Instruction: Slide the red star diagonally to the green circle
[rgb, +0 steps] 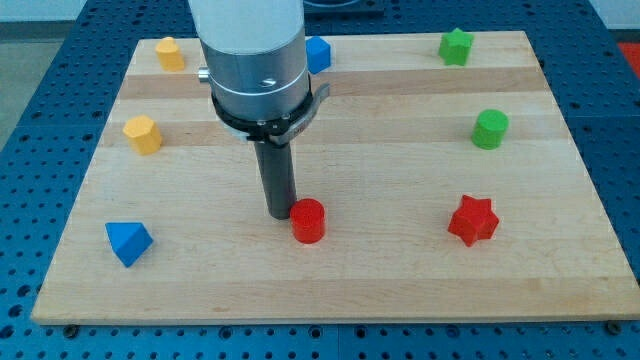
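The red star (472, 220) lies on the wooden board (330, 290) at the lower right. The green circle (490, 129) stands above it, slightly to the right, near the board's right edge. My tip (279, 214) rests on the board at the centre, just left of a red cylinder (308, 221) and almost touching it. The tip is far to the left of the red star.
A green star (456, 46) sits at the top right. A blue block (317, 54) is partly hidden behind the arm at the top centre. Two yellow blocks (170, 53) (142, 134) are at the left. A blue triangle (128, 242) lies at the lower left.
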